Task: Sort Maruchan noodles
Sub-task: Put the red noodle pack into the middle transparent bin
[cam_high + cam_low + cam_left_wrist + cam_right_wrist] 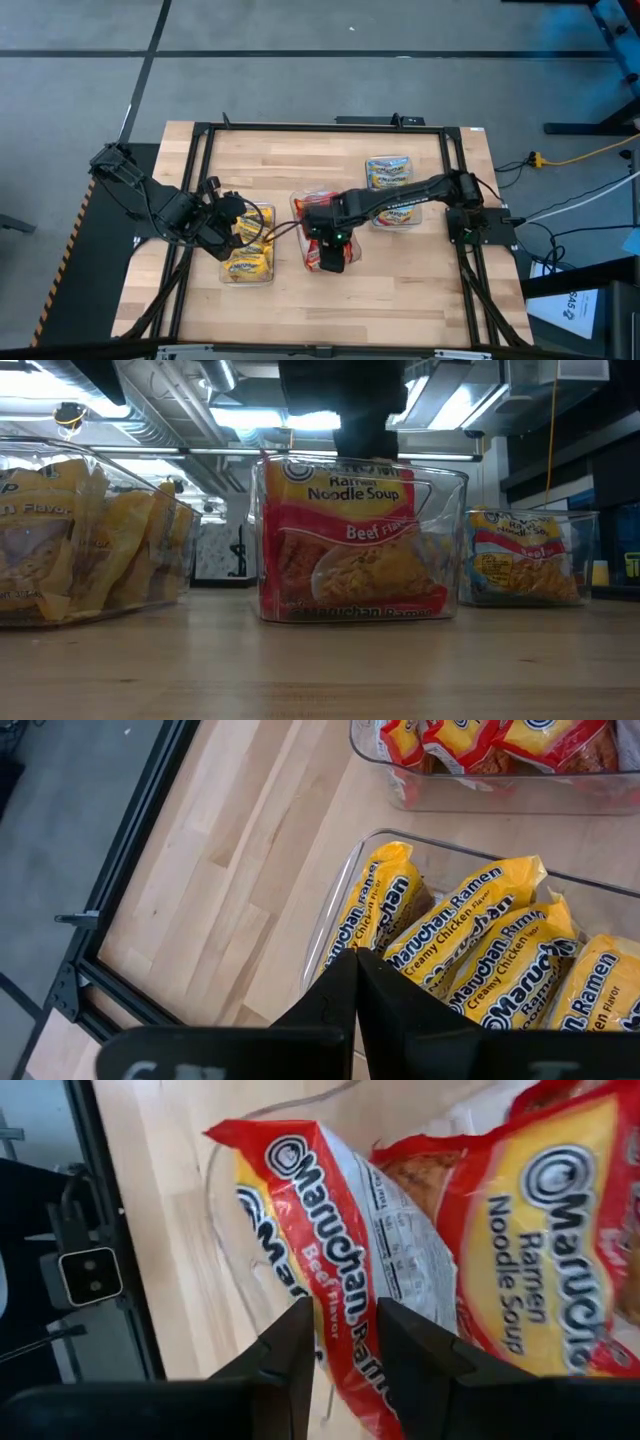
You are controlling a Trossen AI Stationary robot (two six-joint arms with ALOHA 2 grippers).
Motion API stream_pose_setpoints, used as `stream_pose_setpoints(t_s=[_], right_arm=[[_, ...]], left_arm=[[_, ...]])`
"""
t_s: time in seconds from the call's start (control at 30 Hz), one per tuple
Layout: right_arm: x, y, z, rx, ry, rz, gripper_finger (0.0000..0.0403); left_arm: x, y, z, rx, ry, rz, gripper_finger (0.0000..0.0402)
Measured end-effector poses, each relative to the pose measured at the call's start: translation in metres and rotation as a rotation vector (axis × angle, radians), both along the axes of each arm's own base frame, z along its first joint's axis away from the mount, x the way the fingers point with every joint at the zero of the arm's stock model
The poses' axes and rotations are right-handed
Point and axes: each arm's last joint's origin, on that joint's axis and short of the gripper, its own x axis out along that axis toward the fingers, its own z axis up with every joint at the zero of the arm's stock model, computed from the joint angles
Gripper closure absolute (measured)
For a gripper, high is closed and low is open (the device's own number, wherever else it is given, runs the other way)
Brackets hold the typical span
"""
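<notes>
Three clear trays stand on the table. The left tray (250,250) holds yellow Creamy Chicken packets (470,945) standing on edge. The middle tray (455,550) holds red Beef packets (350,550). The far right tray (390,195) holds blue-edged packets (525,560). My left gripper (358,965) is shut and hovers over the yellow packets (248,262). My right gripper (347,1330) reaches down into the middle tray (325,235) and holds a red packet (330,1230) between its part-open fingers. My left gripper's shut tips are well above the yellow packets and touch nothing. My right gripper pinches the upper edge of a red Beef packet (345,1295) between its two fingers. It comes from above, pointing down. The packet stands on edge in the tray beside another red packet (540,1250).
The black frame rails (200,180) run along the table's left, right and far sides. Bare wood (330,310) lies in front of the trays. The right arm's base (478,222) sits at the table's right edge, beside the blue-edged tray.
</notes>
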Motion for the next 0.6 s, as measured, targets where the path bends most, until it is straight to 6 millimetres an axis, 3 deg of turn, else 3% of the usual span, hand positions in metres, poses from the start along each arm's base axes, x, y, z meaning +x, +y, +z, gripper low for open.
stream_pose_setpoints(t_s=[0.37, 0.6], right_arm=[[-0.007, -0.005, -0.032, 0.015, 0.060, -0.036, 0.0292], [-0.006, -0.005, -0.035, -0.008, 0.048, -0.057, 0.0292]], left_arm=[[0.000, 0.000, 0.000, 0.000, 0.000, 0.000, 0.0399], [0.000, 0.000, 0.000, 0.000, 0.000, 0.000, 0.0399]])
